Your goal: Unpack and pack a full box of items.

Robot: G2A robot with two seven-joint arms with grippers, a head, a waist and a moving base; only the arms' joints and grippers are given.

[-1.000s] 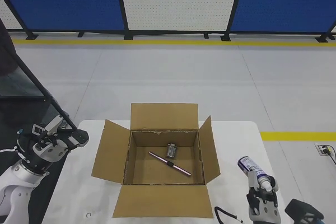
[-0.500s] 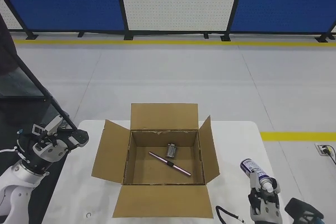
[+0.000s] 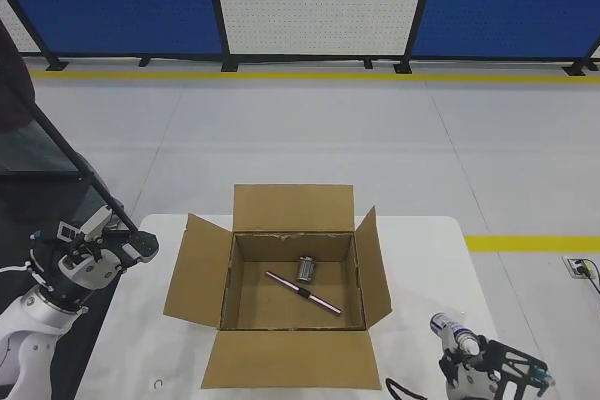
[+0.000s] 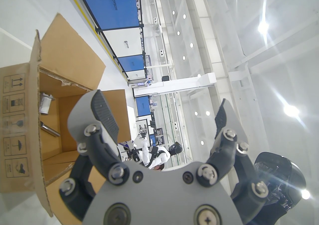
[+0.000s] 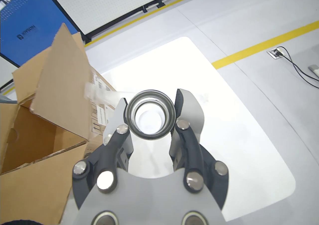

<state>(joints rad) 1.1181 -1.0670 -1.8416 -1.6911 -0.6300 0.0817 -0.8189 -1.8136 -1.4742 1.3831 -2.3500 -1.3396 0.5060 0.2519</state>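
An open cardboard box [image 3: 292,208] is set at the middle of the white bench [image 3: 420,262], with all four flaps folded outward. On its floor a slim pen [image 3: 303,291] is laid diagonally. A small metal cylinder [image 3: 306,268] is seen just beside the pen's middle, toward the back wall; whether the two touch cannot be told.

The right hand [image 3: 458,350] is found over the bench's near right corner, apart from the box's right flap. It is closed on a can [image 3: 446,325], whose blue-and-white body is tilted toward the far edge. In the right wrist view the can's metal-rimmed end is clamped between the two jaws and is turned toward the camera.

The left hand [image 3: 130,245] is held beyond the bench's left edge, near the far left corner, level with the box's left flap but apart from it. In the left wrist view its jaws are spread wide and nothing is held between them.
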